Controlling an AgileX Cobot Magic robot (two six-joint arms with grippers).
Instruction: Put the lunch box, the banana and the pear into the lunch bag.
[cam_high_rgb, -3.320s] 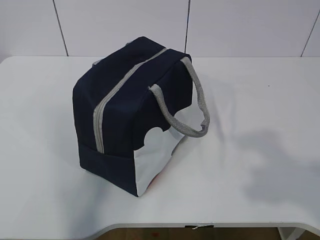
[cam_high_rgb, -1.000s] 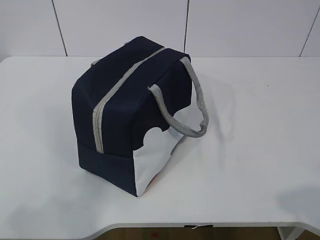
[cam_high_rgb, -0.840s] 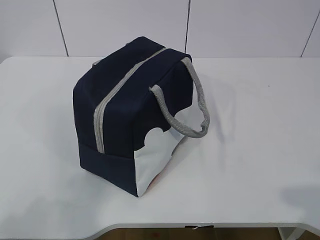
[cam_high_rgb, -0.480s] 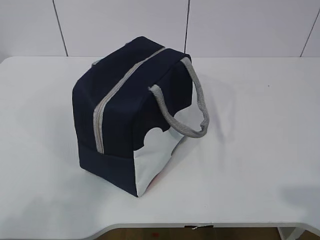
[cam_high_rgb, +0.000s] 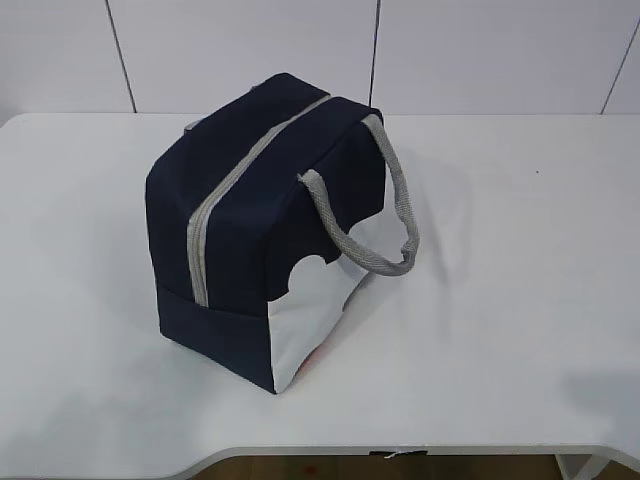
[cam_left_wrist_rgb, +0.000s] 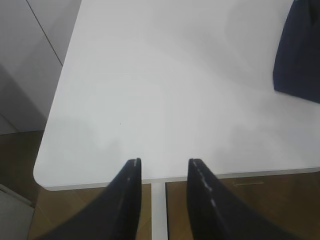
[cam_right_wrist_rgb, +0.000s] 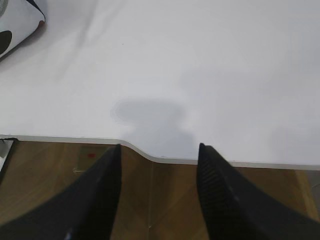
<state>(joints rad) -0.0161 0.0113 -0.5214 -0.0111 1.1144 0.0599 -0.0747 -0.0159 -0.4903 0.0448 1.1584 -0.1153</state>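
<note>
Lunch bag (cam_high_rgb: 265, 230) stands zipped, left of centre on the white table (cam_high_rgb: 520, 300). Left gripper (cam_left_wrist_rgb: 162, 167) at lower frame, jaws parted, empty; bag corner at its upper right. Right gripper (cam_right_wrist_rgb: 159, 152) wider apart, empty; bag at upper left.

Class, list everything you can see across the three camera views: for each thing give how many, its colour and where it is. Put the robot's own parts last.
lunch bag: one, navy blue with white lower side panels, standing left of centre on the table, zipped shut.
zipper: one, grey, running over the bag's top and down its near end.
handles: two, grey webbing; one hangs down the bag's right side, the other only peeks out behind the bag.
table: one, white, filling most of each view.
wall panels: white with dark seams, behind the table.
floor: brown wood, below the table's near edge.
left gripper: one, black, jaws apart and empty, over the table's near edge.
right gripper: one, black, jaws apart and empty, over the table's near edge.
</note>
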